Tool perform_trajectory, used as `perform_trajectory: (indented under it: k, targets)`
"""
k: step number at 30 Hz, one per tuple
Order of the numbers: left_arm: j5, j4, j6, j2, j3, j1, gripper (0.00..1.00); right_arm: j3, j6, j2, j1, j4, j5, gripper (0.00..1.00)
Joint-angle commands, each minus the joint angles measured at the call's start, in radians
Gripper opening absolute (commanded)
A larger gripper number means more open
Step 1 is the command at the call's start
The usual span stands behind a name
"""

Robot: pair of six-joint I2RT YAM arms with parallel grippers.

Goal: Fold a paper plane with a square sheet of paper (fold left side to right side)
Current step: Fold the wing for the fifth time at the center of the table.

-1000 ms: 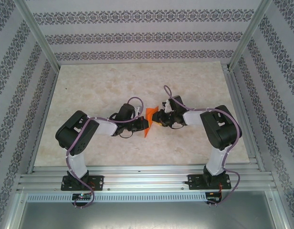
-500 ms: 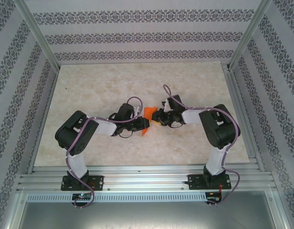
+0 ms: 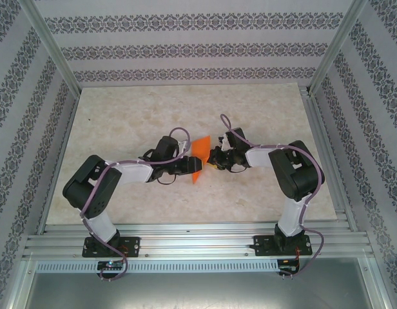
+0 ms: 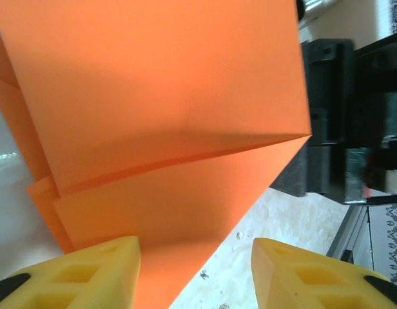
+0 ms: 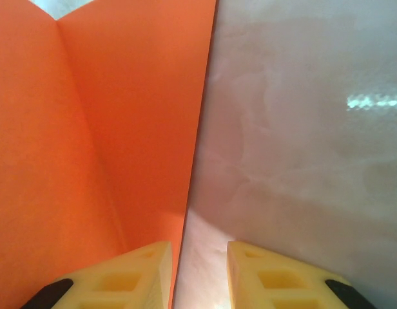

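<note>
The square sheet of paper (image 3: 198, 156) is a creased, folded orange shape standing partly off the table between my two grippers. My left gripper (image 3: 187, 167) is at its left side. In the left wrist view its yellow fingers (image 4: 76, 273) stand well apart, open. The paper (image 4: 160, 129) has stacked folded layers, and its lower edge runs down beside the left finger. My right gripper (image 3: 214, 159) is at the paper's right side. In the right wrist view the paper (image 5: 89, 129) shows a centre crease, and its edge enters the narrow gap of my right gripper (image 5: 198, 273), unclamped.
The pale marble tabletop (image 3: 134, 116) spreads around the paper. Aluminium frame rails (image 3: 185, 235) run along the near edge, and patterned walls close in the back and sides. My right arm's black body (image 4: 353, 116) sits close behind the paper in the left wrist view.
My left gripper has opened and let go of the paper. Its arm has risen a little. The paper's upper flap now stands wider. The right gripper has barely moved.
</note>
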Motion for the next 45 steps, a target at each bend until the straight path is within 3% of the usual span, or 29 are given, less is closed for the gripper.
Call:
perform_trajectory:
  k: [1, 7, 11, 19, 28, 45]
  targets:
    - [-0.032, -0.085, 0.069, -0.065, 0.043, 0.038, 0.51, 0.011, -0.009, 0.029, 0.01, 0.007, 0.045, 0.29]
    - [-0.007, -0.107, 0.094, -0.033, 0.065, 0.086, 0.31, 0.012, -0.014, 0.023, 0.01, -0.001, 0.045, 0.29]
    - [0.057, -0.074, 0.102, 0.015, 0.086, 0.086, 0.26, 0.012, -0.015, 0.024, 0.01, -0.005, 0.046, 0.29]
    - [0.106, -0.079, 0.134, 0.108, 0.134, 0.086, 0.23, 0.013, -0.022, 0.01, 0.01, -0.021, 0.048, 0.29]
    - [0.043, -0.157, 0.174, 0.193, 0.2, 0.087, 0.19, -0.013, -0.032, -0.052, 0.003, -0.055, 0.026, 0.26]
    - [0.024, -0.139, 0.16, 0.257, 0.21, 0.088, 0.15, -0.011, 0.022, -0.095, 0.018, -0.008, -0.036, 0.17]
